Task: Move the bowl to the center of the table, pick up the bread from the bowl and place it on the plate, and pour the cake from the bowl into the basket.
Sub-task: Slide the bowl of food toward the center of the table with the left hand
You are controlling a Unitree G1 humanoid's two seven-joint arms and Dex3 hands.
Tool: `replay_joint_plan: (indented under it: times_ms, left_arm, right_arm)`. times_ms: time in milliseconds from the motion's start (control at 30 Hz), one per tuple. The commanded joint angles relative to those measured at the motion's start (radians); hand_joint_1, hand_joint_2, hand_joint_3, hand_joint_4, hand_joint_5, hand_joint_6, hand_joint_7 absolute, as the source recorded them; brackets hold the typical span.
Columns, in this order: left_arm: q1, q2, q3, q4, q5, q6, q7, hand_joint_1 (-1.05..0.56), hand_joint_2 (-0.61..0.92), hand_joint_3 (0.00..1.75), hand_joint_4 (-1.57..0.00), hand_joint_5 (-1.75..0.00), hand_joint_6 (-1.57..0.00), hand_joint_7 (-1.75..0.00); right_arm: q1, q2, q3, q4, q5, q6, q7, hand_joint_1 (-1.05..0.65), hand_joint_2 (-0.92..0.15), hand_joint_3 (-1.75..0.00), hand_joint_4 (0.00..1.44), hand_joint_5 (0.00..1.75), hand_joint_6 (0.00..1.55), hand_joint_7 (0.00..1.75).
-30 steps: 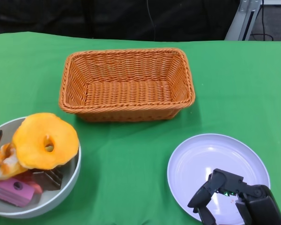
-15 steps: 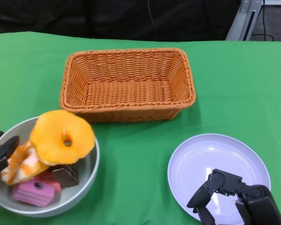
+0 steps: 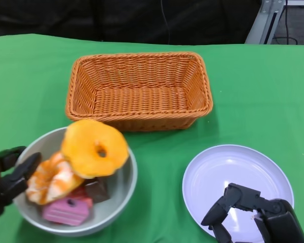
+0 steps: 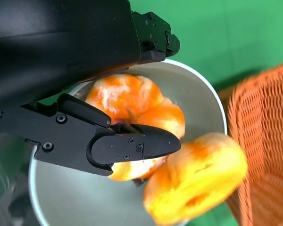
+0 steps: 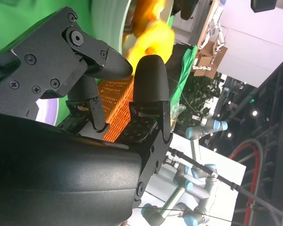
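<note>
1. A green cloth covers the table (image 3: 273, 91); a dark background lies behind its far edge.
2. The grey bowl (image 3: 122, 190) stands near and left. It holds a ring-shaped orange bread (image 3: 93, 148), a second orange pastry and pink and brown cake pieces (image 3: 66, 210).
3. The left hand (image 3: 7, 177) is at the bowl's left rim, with one finger over the inside; whether it really grips, I cannot tell.
4. The wicker basket (image 3: 138, 91) is far, in the middle; the white plate (image 3: 238, 177) is near right.
5. The right hand (image 3: 243, 212) hovers over the plate, fingers curled, holding nothing.
6. To do the slide well, push low and slowly toward the center, so the bread leaning on the rim does not fall out.
</note>
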Motion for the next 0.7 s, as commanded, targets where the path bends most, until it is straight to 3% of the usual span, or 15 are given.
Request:
replay_joint_plan:
  times_ms: [33,200,367,700]
  left_arm:
    - [0.024,-0.018,0.013,-0.085,-0.054,0.065,-0.004,-0.65,0.92,0.46,-0.01,0.00,0.00,0.00]
    - [0.038,-0.040,0.014,-0.154,-0.103,0.121,0.001,-0.65,0.92,0.48,0.00,0.00,0.00,0.00]
    - [0.051,-0.044,-0.065,-0.215,-0.094,0.133,0.000,-0.68,0.92,0.49,0.00,0.00,0.00,0.00]
    - [0.047,-0.099,-0.114,-0.254,-0.099,0.154,0.029,-0.67,0.92,0.50,0.00,0.00,0.00,0.00]
  right_arm:
    - [-0.001,-0.005,-0.003,0.005,0.006,-0.015,-0.008,-0.21,-0.39,-1.20,0.91,1.40,0.83,1.21]
    - [-0.002,-0.004,-0.004,0.008,0.002,-0.018,-0.011,-0.20,-0.39,-1.21,0.91,1.39,0.83,1.22]
    - [-0.004,-0.007,-0.004,0.010,0.004,-0.019,-0.007,-0.19,-0.39,-1.21,0.91,1.39,0.83,1.22]
    - [-0.012,-0.005,-0.002,0.028,0.002,-0.040,-0.010,-0.20,-0.38,-1.22,0.91,1.39,0.82,1.22]
